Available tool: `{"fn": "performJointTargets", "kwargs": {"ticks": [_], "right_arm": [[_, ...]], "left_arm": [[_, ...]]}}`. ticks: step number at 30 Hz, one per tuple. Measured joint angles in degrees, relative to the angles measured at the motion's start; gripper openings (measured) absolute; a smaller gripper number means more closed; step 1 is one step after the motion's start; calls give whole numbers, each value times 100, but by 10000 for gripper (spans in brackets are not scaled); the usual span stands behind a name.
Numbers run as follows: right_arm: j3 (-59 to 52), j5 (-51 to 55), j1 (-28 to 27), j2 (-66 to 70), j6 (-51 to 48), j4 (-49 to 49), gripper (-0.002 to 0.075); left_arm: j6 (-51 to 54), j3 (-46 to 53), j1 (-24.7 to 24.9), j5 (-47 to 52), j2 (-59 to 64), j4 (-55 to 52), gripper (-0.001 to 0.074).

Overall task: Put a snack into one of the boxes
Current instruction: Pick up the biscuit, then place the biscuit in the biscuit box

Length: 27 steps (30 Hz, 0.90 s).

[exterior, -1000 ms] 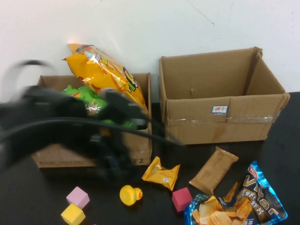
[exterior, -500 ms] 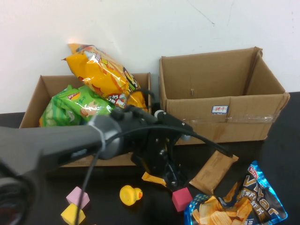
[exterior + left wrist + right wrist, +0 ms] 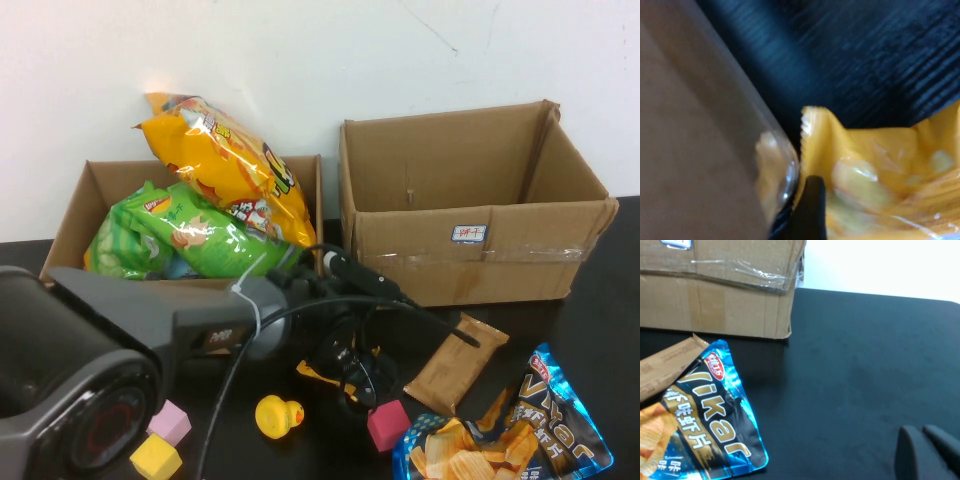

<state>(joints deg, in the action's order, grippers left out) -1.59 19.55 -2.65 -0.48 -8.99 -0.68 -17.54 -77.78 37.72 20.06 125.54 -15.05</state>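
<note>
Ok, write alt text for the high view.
The left gripper reaches down over a small yellow snack packet on the black table, in front of two cardboard boxes: the left box holds chip bags, the right box looks empty. The right gripper isn't visible here.

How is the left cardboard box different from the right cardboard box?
The left cardboard box holds a green snack bag and a yellow chip bag sticking out; the right cardboard box shows no snacks inside. The right box looks taller and bears a small white label. Both are brown, open-topped, against the wall. The left gripper is at a small yellow packet; the right gripper hovers over the table.
</note>
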Motion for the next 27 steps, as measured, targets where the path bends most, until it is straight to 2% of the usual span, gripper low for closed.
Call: {"fn": "performJointTargets", "kwargs": {"ticks": [4, 7, 10, 11, 13, 18, 23, 27], "right_arm": [[0, 0, 0, 0, 0, 0, -1], [0, 0, 0, 0, 0, 0, -1], [0, 0, 0, 0, 0, 0, -1], [0, 0, 0, 0, 0, 0, -1], [0, 0, 0, 0, 0, 0, -1], [0, 0, 0, 0, 0, 0, -1], [0, 0, 0, 0, 0, 0, -1], [0, 0, 0, 0, 0, 0, -1]], "left_arm": [[-372, 0, 0, -94, 205, -217, 678], [-573, -24, 0, -158, 299, -246, 645], [-707, -26, 0, -227, 313, -269, 505], [-748, -26, 0, -253, 313, -282, 412], [-788, -35, 0, -276, 313, -292, 291], [-788, -39, 65, -10, 187, -292, 292], [-494, -16, 401, 482, -678, -281, 291], [41, -16, 699, 42, -1486, -367, 290]]}}
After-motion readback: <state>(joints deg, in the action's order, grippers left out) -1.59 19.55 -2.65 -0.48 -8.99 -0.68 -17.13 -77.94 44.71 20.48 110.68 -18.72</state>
